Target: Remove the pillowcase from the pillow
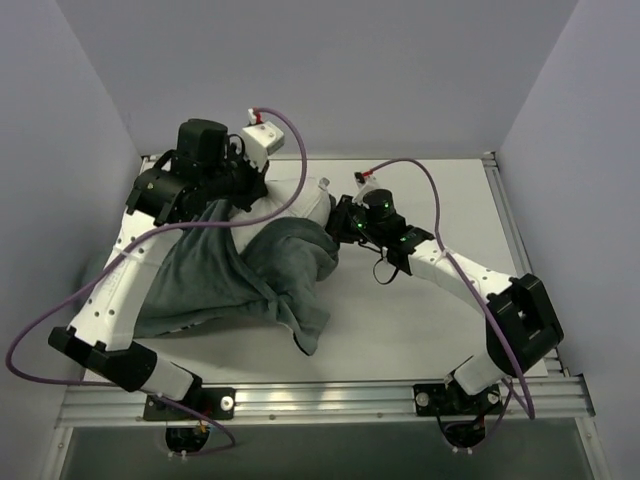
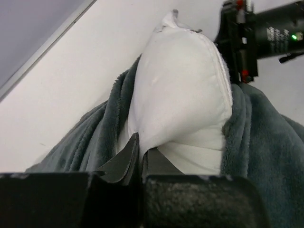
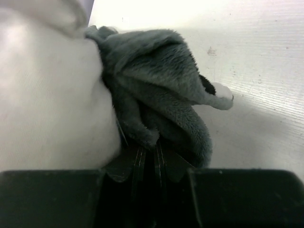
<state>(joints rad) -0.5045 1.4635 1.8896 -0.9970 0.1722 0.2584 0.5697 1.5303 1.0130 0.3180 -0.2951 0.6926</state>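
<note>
The pillowcase (image 1: 250, 275) is plain dark grey, with a black-and-white patch at one fold. The pillow (image 2: 180, 90) and table (image 1: 420, 320) are white.

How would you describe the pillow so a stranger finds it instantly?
Find the white table, where a dark grey pillowcase lies heaped left of centre. The pillow pokes from its far side: plump and plain white amid fuzzy grey fabric.

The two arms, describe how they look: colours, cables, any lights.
Both the left arm and the right arm have white links with bulky black joints. A purple cable loops loosely along each. Green lights glow on the right wrist. The fingers are flat and dark.
</note>
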